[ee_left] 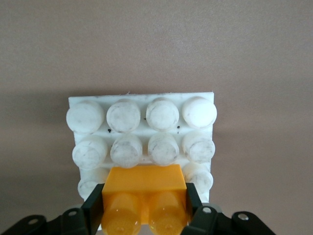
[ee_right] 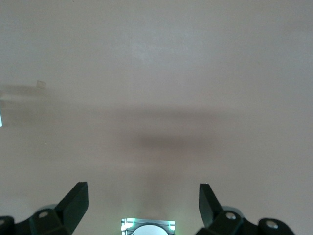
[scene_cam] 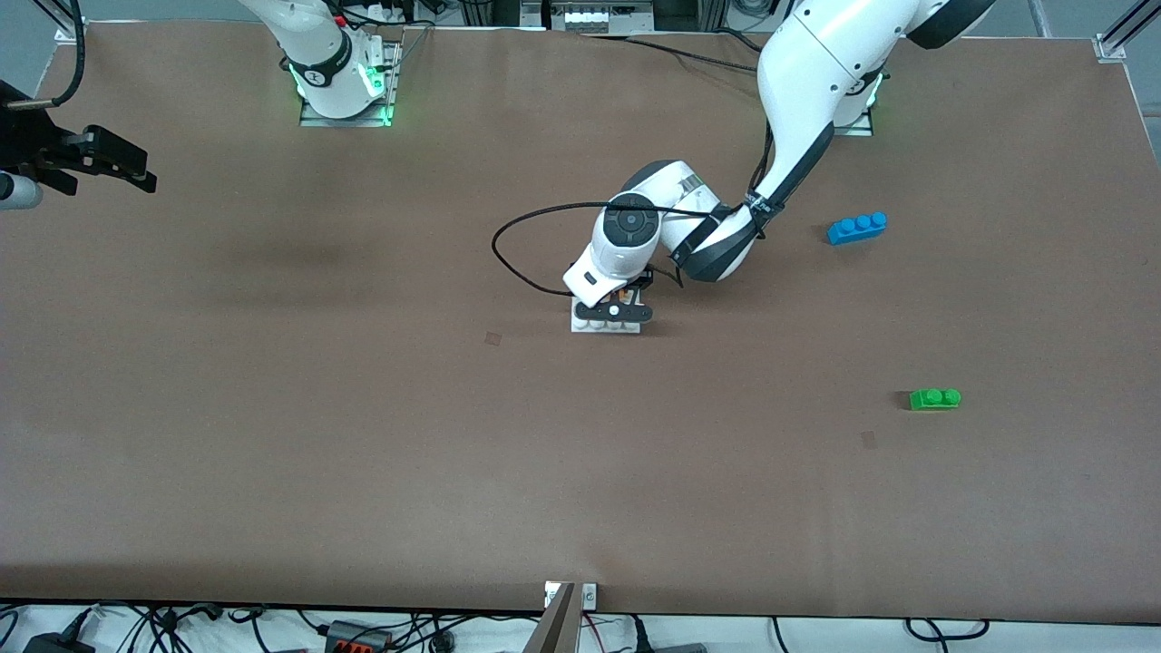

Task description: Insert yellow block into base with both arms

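Front view: my left gripper [scene_cam: 618, 307] is down over the base [scene_cam: 605, 325] mid-table, yellow block barely visible under the wrist. Right gripper [scene_cam: 122, 168] hangs high at the right arm's end of the table, waiting. Blue brick [scene_cam: 856, 227] and green brick [scene_cam: 935, 398] sit well apart toward the left arm's end

Left wrist view: fingers [ee_left: 93, 208] clamped on the yellow block [ee_left: 145, 193], block over the base's [ee_left: 142, 100] studs; seated or not, can't tell

Right wrist view: right gripper [ee_right: 143, 204] jaws wide, holding nothing, bare table [ee_right: 156, 73] below
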Motion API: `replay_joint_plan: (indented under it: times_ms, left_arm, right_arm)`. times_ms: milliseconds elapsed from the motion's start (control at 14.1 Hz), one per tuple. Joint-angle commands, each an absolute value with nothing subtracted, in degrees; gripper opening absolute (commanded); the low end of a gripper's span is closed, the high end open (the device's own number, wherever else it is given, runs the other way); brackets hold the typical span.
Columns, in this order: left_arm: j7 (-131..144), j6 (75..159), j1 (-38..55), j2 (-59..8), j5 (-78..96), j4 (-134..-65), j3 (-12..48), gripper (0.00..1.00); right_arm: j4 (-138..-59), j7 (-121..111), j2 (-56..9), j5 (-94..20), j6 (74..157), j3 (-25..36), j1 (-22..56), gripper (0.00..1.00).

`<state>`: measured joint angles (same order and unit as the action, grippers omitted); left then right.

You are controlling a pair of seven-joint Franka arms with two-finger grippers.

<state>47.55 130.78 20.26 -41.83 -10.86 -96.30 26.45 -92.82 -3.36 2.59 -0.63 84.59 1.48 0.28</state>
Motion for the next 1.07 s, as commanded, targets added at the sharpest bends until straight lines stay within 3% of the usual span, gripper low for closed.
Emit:
replay_joint_plan:
  times_ms: [0,71,427,996]
  left_arm:
    - [48.51,131.84,19.86,-41.66,-12.66,-96.68,26.89,0.91]
    - [48.25,131.49,19.78,-41.31,-12.66,-96.33,26.89,1.0]
    - [48.25,123.07,16.97,-37.54,-11.17,-93.17,26.9,1.0]
    - [36.96,112.27,-0.15,-22.26,-8.88,-93.34,26.37,1.0]
  right_arm:
    - [-92.81,-2.64,3.08,-0.53,84.38,1.49,0.44,1.0]
    - [-92.81,-2.64,3.08,-0.53,84.38,1.49,0.44,1.0]
    - [-92.81,-2.64,3.08,-0.44,84.38,1.49,0.44,1.0]
    - [-92.81,-2.64,3.08,0.08,84.9,1.49,0.53,1.0]
